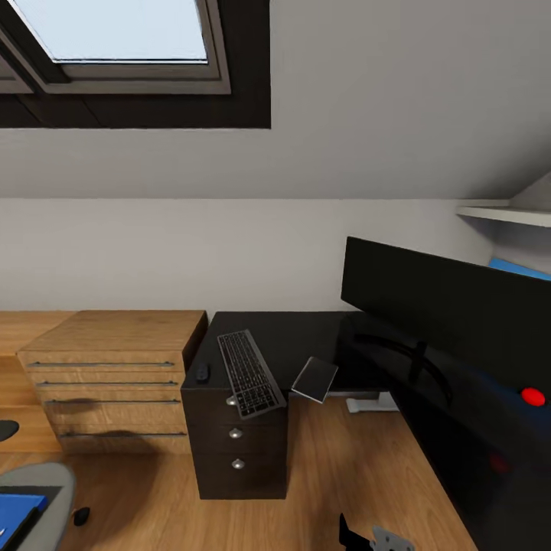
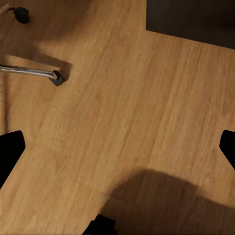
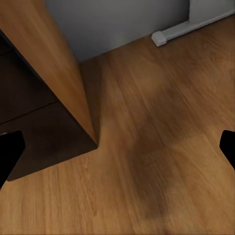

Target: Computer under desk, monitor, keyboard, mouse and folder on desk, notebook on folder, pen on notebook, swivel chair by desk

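Note:
A black desk (image 1: 306, 337) carries a grey keyboard (image 1: 249, 373) lying lengthwise near its left end. A small dark mouse (image 1: 202, 373) sits just left of the keyboard. To the keyboard's right, a flat dark-grey notebook (image 1: 314, 379) overhangs the desk's front edge. The wide black monitor (image 1: 444, 306) stands at the right. At the bottom left is the grey swivel chair (image 1: 42, 490) with the blue folder (image 1: 15, 511) on its seat. My left gripper (image 2: 117, 149) and right gripper (image 3: 117, 147) both hang open over bare wooden floor, holding nothing.
A dark drawer unit (image 1: 237, 448) stands under the desk's left end, beside a wooden chest of drawers (image 1: 115, 375). A chair leg with a caster (image 2: 56, 77) lies near my left gripper. A wooden panel (image 3: 49, 58) and a white desk-leg foot face my right gripper.

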{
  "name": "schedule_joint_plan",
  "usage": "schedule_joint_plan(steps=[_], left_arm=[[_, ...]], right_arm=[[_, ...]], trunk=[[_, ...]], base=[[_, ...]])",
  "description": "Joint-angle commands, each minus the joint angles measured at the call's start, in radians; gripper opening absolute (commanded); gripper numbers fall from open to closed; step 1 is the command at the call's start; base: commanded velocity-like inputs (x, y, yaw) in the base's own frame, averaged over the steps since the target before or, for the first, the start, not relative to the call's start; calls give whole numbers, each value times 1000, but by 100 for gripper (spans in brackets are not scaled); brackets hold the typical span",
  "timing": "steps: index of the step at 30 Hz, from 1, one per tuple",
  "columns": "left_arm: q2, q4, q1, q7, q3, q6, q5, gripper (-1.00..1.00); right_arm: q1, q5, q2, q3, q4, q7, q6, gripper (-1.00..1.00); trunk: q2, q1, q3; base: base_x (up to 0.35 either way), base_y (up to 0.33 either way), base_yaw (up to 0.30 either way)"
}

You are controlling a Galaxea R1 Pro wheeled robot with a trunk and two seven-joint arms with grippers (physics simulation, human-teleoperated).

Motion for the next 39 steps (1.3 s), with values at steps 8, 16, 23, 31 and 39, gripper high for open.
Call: schedule_joint_plan(steps=[8,16,23,31,39], left_arm=[[-2,0,-1,6,-8,-5,12,100],[0,-2,-1,5,-8,-6,11,100],[34,-373,-1,9,-6,34,6,100],[32,-683,-1,22,53,280,1,100],[4,-851,-3,22,109,345,-24,100]], right_arm=[[-1,-5,0,-4,0,10,-4,100],[-1,32,-6,63,-3,14,-119,100],[-2,36,-4,114,-383,8,-45,100],[-2,30,-6,106,-982,5,731,100],[-2,26,-2,90,-1331,7,1210,100]], trunk=[[56,-31,24],[112,-61,49],[161,-88,71],[217,-119,96],[273,-150,121]], base=[[0,0,-6],[0,0,0],[0,0,0],[0,0,0],[0,0,0]])
